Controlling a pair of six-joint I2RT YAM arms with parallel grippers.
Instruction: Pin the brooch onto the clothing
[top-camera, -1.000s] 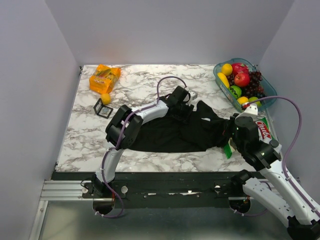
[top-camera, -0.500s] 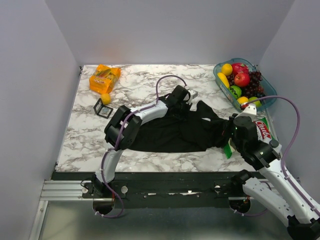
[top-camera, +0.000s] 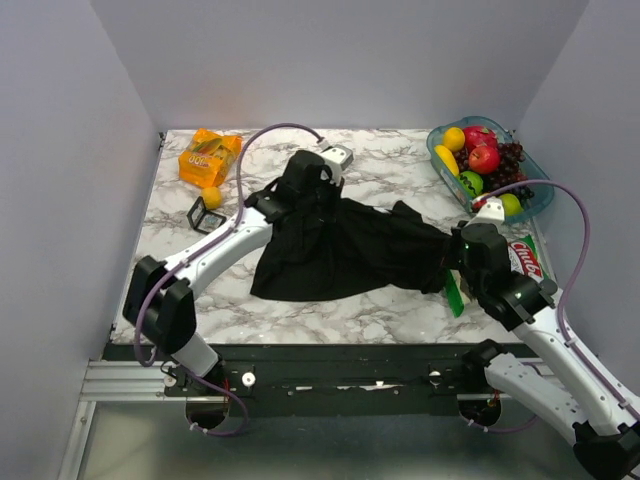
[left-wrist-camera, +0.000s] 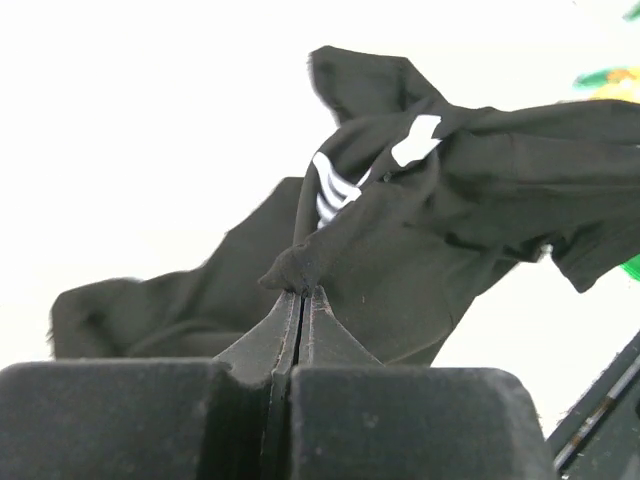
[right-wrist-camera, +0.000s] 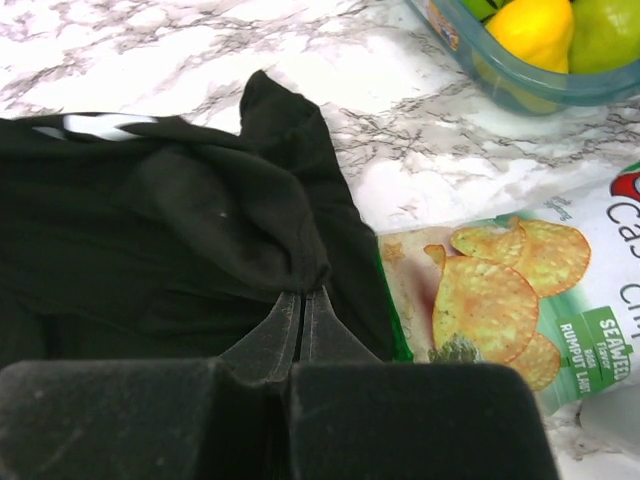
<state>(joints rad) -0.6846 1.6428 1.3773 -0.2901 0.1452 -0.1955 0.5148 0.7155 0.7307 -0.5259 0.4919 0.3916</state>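
- Top external view: the clothing (top-camera: 340, 255) is seen bunched and stretched between the two arms, not laid flat.
- A fold near the middle of the clothing's back edge is clamped in the left gripper (left-wrist-camera: 302, 292), its jaws pressed together on the fabric, and that part is held up off the table.
- The clothing's right edge is pinched in the same way by the right gripper (right-wrist-camera: 302, 292).
- The brooch is not found in any view; whether it is hidden by the clothing cannot be told.
- Pinning is judged not yet begun: the print side must be spread out, and the brooch located and fastened.
- A teal tub (right-wrist-camera: 590, 88), beyond the clothing's right edge, is filled with fruit: a lemon (right-wrist-camera: 540, 25), an apple (top-camera: 484, 157) and grapes (top-camera: 511, 154).
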